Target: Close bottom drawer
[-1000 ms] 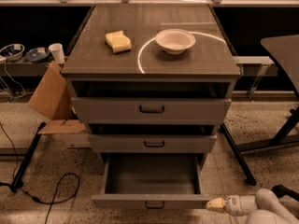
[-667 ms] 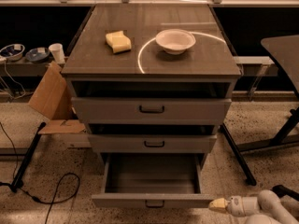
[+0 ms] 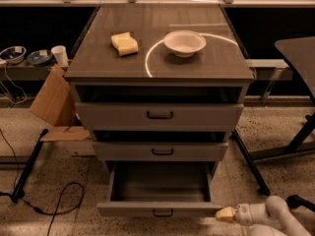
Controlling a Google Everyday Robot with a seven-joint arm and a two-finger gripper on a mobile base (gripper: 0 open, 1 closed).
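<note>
The bottom drawer (image 3: 160,186) is pulled well out, low by the floor (image 3: 74,163). The gripper (image 3: 221,215) is held just beside the right end of its front panel, fingers (image 3: 227,214) drawn together into one tip, apparently so the panel can be pushed in.

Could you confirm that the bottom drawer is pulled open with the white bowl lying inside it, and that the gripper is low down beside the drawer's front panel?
Not quite. The white bowl stands on the cabinet top, not in the drawer. The camera view shows the bottom drawer pulled open with nothing inside it, and the gripper is low down beside the drawer's front panel, as you say.
</note>
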